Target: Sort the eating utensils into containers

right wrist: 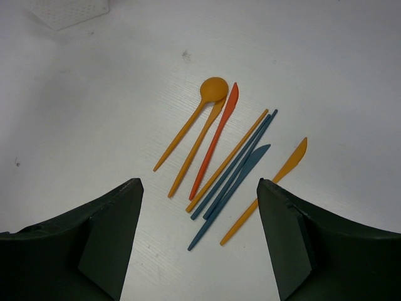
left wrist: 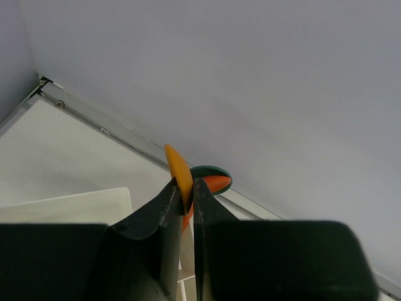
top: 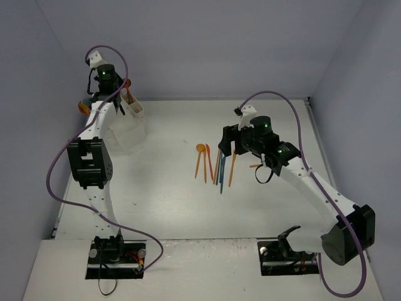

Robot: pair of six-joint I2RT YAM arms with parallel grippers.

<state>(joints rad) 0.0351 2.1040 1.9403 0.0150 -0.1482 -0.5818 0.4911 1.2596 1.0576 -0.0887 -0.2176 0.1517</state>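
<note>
A: Left end effector [left wrist: 187, 188] clamped tight on an orange utensil [left wrist: 178, 168], just above the white containers [top: 128, 128] at the far-left edge of the surface [top: 169, 200]. A teal-and-red tip [left wrist: 212, 179] pokes up right behind it.

B: And the right end effector [right wrist: 199, 185], jaws wide apart, hovers over the loose utensils [right wrist: 215, 135], orange, red and blue, fanned side by side mid-surface.

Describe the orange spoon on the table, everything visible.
The orange spoon looks like thin, matte plastic: a small round bowl and a long slender handle tapering to a point. It lies flat on the white table, leftmost in the row of utensils, bowl away from the arms, handle angled back toward them. Another orange utensil meets the bowl's edge, and the tip of the red knife lies just beside it. Nothing grips it.
</note>
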